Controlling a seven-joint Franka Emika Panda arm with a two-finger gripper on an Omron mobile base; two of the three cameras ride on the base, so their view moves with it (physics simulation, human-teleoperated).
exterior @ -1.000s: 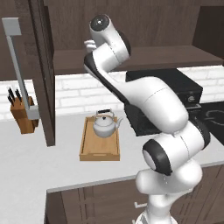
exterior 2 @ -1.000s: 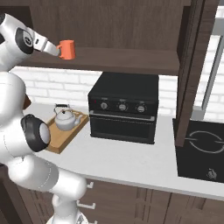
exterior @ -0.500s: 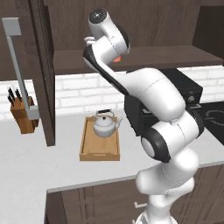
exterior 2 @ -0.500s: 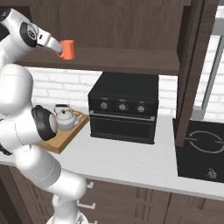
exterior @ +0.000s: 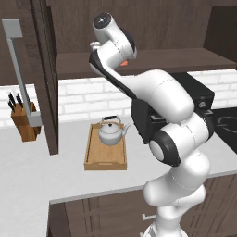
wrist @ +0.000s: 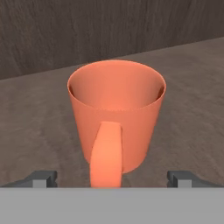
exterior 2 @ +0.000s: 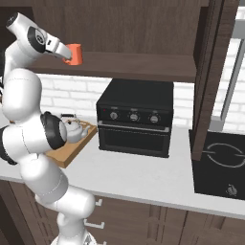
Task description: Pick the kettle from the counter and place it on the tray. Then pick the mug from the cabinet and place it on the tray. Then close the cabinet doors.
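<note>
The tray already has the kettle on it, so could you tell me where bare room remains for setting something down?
The tray's near half, in front of the kettle, is bare wood. Its far half is crowded by the kettle.

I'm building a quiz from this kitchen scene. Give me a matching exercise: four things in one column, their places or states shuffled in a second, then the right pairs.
Things:
1. kettle
2. mug
3. knife block
4. gripper

Places or states:
A. on the cabinet shelf
B. open, either side of the mug's handle
C. on the tray
D. on the counter beside the left door

Pairs: 1-C, 2-A, 3-D, 4-B
</note>
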